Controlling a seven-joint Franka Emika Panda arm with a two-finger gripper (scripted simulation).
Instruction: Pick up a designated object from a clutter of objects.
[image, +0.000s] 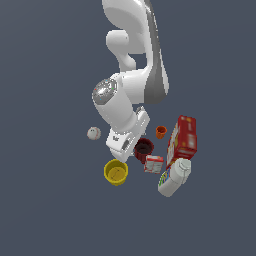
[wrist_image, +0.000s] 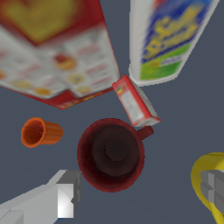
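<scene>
Looking down, I see the maroon mug (wrist_image: 111, 154) standing upright between my wide-open jaws, one finger (wrist_image: 65, 194) just beside its rim. It stands by the small red box (wrist_image: 135, 101) and orange cup (wrist_image: 39, 132).

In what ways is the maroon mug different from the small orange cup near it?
The maroon mug is dark red, while the orange cup is bright orange. The mug is clearly the larger of the two. The mug has a side handle; no handle shows on the cup. The mug stands upright, while the cup seems tilted in the wrist view. Both are open, round drinking vessels on the same dark surface.
</scene>
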